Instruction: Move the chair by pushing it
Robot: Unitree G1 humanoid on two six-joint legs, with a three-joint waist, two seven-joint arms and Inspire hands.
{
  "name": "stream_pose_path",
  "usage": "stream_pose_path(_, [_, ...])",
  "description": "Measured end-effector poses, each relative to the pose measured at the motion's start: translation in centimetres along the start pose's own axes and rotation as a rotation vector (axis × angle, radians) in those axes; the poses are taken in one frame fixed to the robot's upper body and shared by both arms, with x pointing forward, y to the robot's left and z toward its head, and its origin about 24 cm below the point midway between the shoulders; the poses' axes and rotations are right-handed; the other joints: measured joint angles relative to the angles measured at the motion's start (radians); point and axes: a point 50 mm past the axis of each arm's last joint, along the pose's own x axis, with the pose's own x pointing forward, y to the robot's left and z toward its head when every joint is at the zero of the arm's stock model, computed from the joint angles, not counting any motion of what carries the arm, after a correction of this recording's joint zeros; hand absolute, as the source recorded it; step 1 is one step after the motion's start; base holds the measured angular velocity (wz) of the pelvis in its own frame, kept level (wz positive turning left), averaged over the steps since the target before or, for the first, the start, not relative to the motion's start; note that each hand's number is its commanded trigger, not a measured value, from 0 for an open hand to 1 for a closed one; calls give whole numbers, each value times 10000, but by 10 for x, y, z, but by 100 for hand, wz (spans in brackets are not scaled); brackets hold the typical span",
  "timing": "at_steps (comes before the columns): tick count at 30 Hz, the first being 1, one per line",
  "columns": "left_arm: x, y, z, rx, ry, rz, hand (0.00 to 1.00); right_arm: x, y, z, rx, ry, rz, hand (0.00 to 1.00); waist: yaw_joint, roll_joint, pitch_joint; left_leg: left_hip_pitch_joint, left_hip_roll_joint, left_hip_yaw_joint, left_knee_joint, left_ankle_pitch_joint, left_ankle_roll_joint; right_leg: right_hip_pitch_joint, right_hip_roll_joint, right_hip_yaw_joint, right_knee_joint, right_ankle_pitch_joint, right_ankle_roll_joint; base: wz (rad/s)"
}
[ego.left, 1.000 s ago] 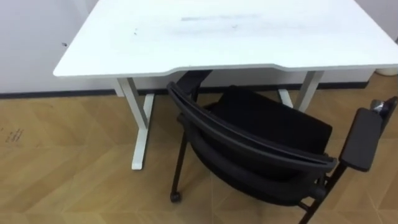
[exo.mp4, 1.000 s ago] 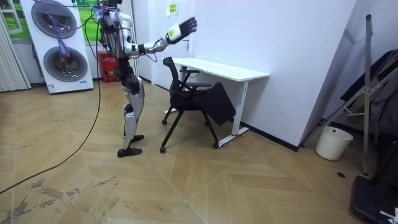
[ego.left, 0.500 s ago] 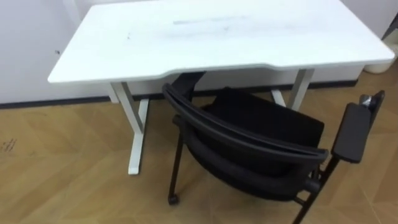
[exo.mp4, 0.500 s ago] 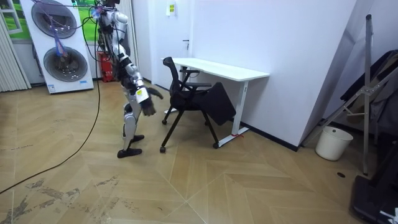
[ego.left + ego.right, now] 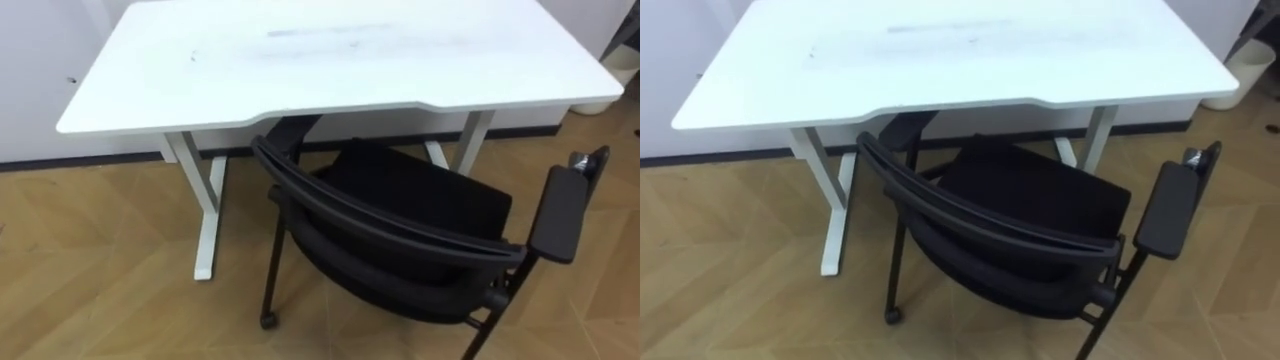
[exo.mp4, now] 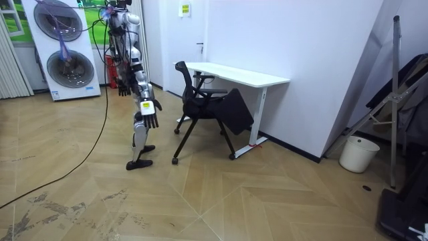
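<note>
Room view: right hand [image 6: 148, 120] hangs low, fingers relaxed, empty; eye views: chair [image 5: 400, 205] at desk [image 5: 300, 60].

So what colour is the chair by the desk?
Black; the chair shows best in the left eye view.

Wood floor [image 5: 95, 300] bears white desk [image 5: 300, 60], black chair [image 5: 385, 235].

Silver-grey humanoid body, dark joints, dark hand [image 6: 151, 120] with pale tag, black cable trailing behind
</note>
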Motion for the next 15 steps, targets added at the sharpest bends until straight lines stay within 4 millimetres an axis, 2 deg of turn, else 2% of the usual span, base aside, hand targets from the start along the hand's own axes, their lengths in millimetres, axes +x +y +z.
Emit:
stream_pose_path(4, [0, -11, 4, 302, 175, -616, 0, -1, 16, 9, -683, -206, 752, 0, 246, -18, 4, -28, 6, 3, 111, -13, -10, 28, 11, -15, -21, 0, -3, 0])
stream_pose_path(8, [-1, -20, 8, 655, 129, -1072, 0, -4, 32, 20, -1183, -564, 1550, 0, 252, -12, 5, -53, 10, -28, 132, -77, -20, 38, 28, -33, -15, -5, -11, 0])
stream_pose_path(15, [-1, -27, 21, 969, -222, -1629, 0, -6, 43, 20, -1374, -513, 2158, 0, 191, -79, 3, -98, -4, -20, 131, -83, -9, 47, 23, -61, -118, -5, -9, 0])
